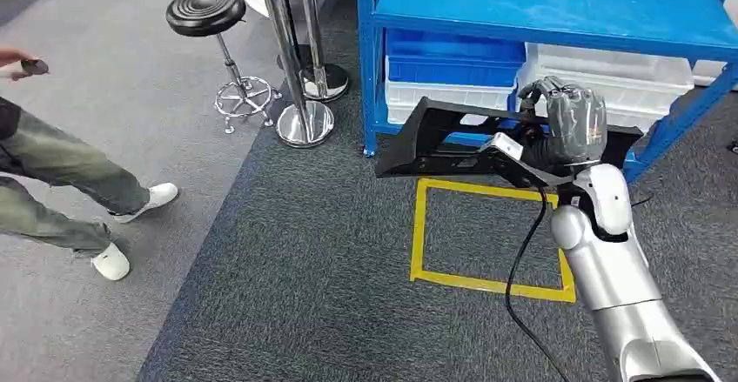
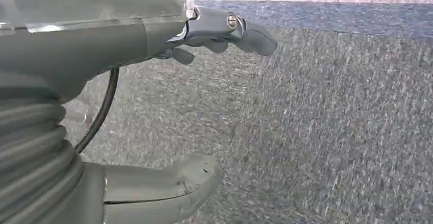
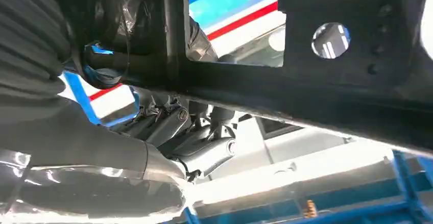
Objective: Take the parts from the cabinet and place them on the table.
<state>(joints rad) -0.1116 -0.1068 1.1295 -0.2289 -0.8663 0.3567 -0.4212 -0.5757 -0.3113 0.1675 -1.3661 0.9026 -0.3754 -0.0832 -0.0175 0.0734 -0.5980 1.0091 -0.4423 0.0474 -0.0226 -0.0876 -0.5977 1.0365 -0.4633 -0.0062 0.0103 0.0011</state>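
A long black plastic part (image 1: 452, 138) with cut-out windows hangs level above the floor in front of the blue shelf cabinet (image 1: 557, 8). My right hand (image 1: 570, 121) grips it near its right end. Up close in the right wrist view, the black part (image 3: 332, 81) crosses the picture with a round hole in it, and my right hand's fingers (image 3: 204, 142) curl around its edge. My left hand (image 2: 204, 101) hangs over grey carpet, thumb (image 2: 168, 188) and fingers (image 2: 240, 30) apart, holding nothing.
Blue and white bins (image 1: 452, 64) sit on the cabinet's lower shelf. A yellow tape square (image 1: 487, 234) marks the carpet below the part. A black stool (image 1: 209, 16) and chrome stand bases (image 1: 305, 121) stand at the left. A person's legs (image 1: 70, 199) are at the far left.
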